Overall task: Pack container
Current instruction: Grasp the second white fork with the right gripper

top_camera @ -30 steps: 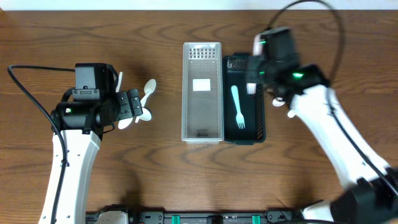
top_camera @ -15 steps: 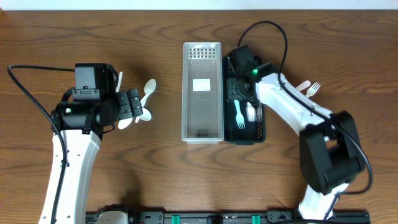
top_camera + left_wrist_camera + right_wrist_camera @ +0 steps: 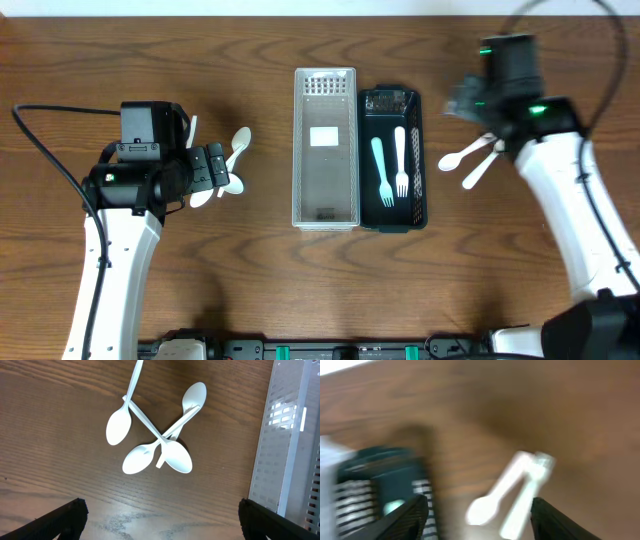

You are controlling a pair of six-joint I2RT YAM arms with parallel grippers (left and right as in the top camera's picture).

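Forks [image 3: 390, 172] in tray [image 3: 393, 224], right of bin [image 3: 325, 185]; spoons [image 3: 228, 166] left.

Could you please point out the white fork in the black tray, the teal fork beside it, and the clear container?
white fork [image 3: 400, 160]: overhead view, middle of its handle.
teal fork [image 3: 381, 170]: overhead view, lower part of its handle.
clear container [image 3: 325, 185]: overhead view, bare floor below its label.

Robotics lab bench, no question: a brown wood-grain table [image 3: 250, 290], a white-shelled robot arm [image 3: 115, 260] on the left, its twin [image 3: 575, 220] on the right, a black cable [image 3: 17, 115] looping off, a black mounting rail [image 3: 320, 351] along the near edge, and a clear perforated plastic container [image 3: 325, 150] staged dead centre.
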